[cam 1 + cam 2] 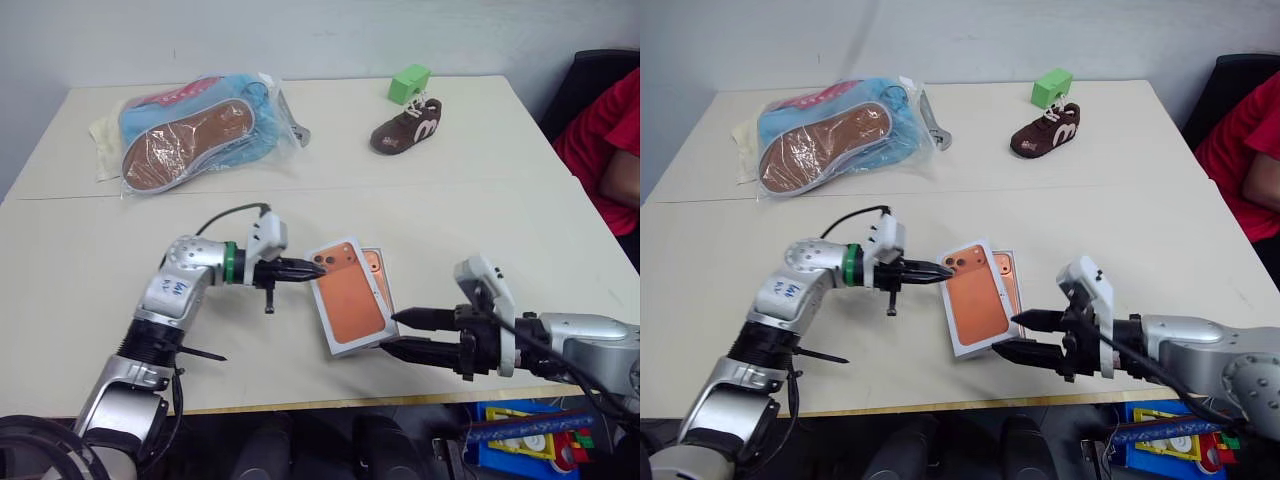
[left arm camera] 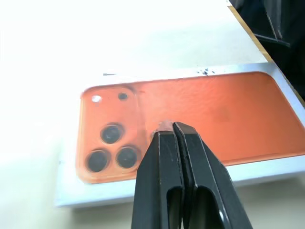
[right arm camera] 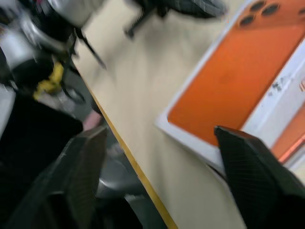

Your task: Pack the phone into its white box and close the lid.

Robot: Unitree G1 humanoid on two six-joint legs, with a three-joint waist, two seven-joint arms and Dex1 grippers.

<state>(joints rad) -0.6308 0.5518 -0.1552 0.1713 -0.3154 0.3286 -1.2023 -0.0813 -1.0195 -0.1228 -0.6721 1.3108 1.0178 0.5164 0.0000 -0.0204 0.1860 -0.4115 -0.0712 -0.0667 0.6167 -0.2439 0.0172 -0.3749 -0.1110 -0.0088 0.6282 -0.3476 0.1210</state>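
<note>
The lid, white-edged with an orange phone printed on its outer face, lies skewed on top of the stack near the table's front. An orange strip of the phone shows from under the lid's far right side. The white box is mostly hidden beneath the lid. My left gripper is shut, its tips touching the lid's far-left corner by the printed camera lenses. Just off the lid's front right corner, my right gripper points left with its fingers apart and nothing between them.
A clear bag with blue shoes lies at the back left. A small brown shoe and a green block sit at the back right. A person in red sits at the right. The table's front edge is close.
</note>
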